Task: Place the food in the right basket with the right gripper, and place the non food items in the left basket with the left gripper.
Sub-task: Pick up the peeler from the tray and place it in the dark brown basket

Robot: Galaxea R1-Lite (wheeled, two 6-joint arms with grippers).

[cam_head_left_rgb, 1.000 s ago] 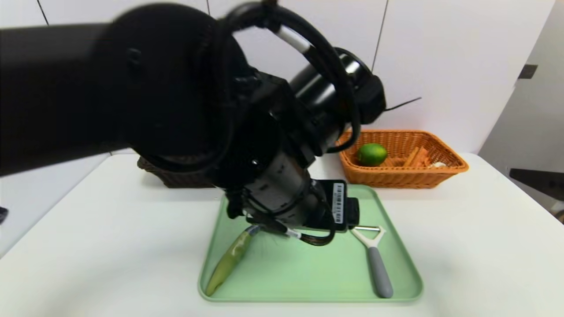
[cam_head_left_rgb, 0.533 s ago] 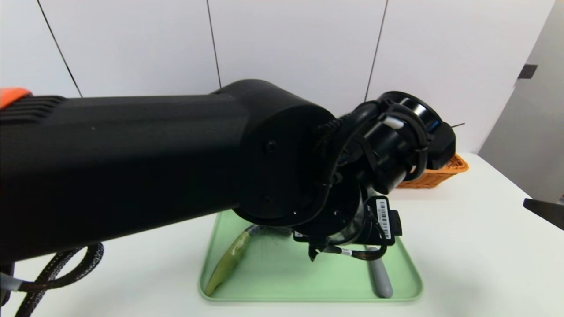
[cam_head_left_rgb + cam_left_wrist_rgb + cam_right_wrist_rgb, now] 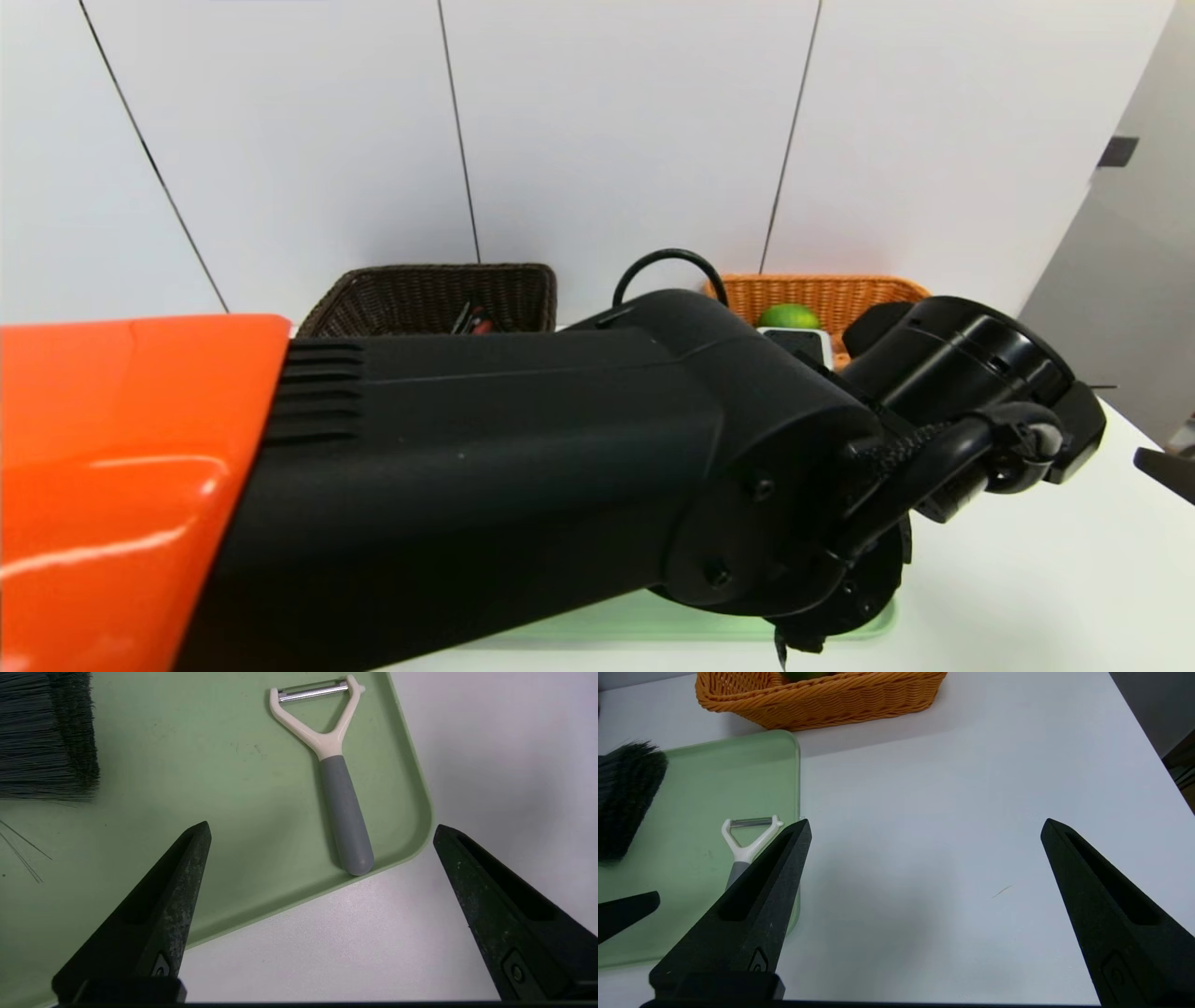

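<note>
table: under tray and baskets | green tray (image 3: pixel 224 807): on table | orange basket (image 3: pixel 831 700): behind tray, green fruit (image 3: pixel 790 316) inside | brush (image 3: pixel 42 737): on tray | peeler (image 3: pixel 345 807): on tray, below left tool (image 3: pixel 322 833) | left tool: wide, holding nothing, above tray's near right corner | right tool (image 3: pixel 927 828): wide, holding nothing, right of tray

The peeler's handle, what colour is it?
The peeler's handle is grey; it shows best in the left wrist view.

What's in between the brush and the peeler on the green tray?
Just bare green tray. The left wrist view shows it between the brush and the peeler.
</note>
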